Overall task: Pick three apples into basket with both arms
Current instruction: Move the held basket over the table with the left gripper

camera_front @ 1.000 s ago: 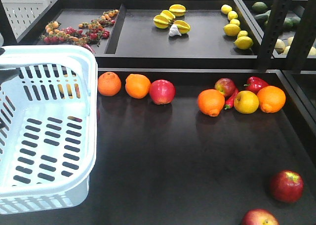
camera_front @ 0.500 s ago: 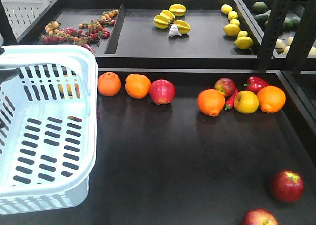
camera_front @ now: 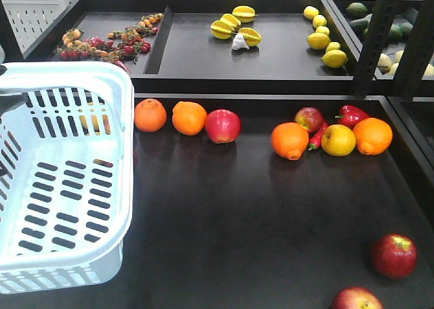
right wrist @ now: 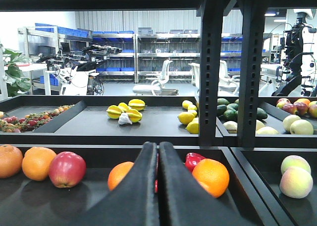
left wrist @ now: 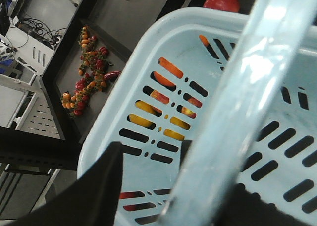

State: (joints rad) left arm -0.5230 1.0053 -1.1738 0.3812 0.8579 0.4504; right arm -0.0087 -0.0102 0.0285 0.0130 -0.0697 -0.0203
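The black front tray [camera_front: 237, 221] fills most of the front view, with a rear tray [camera_front: 203, 58] behind it. The basket [camera_front: 123, 153] sits at the tray's left end, tilted, its slotted floor facing the camera. In the left wrist view its pale handle [left wrist: 233, 102] runs between the two dark fingers of the left gripper [left wrist: 176, 169]; one finger [left wrist: 106, 186] shows a gap from the handle, so whether the gripper actually presses on it cannot be told. The right gripper [right wrist: 158, 145] hangs low over the tray with its fingers pressed together on nothing.

The apples all lie on the tray outside the basket. One red apple [camera_front: 223, 126] sits in the back row just right of two oranges [camera_front: 189, 118]. A streaked apple [camera_front: 309, 118] is tucked behind a third orange [camera_front: 289, 140], near a yellow fruit [camera_front: 338, 139] and a red pepper [camera_front: 351, 114]. A dark apple [camera_front: 393, 255] lies near the front right, and a fourth apple [camera_front: 356, 299] is cut by the bottom edge
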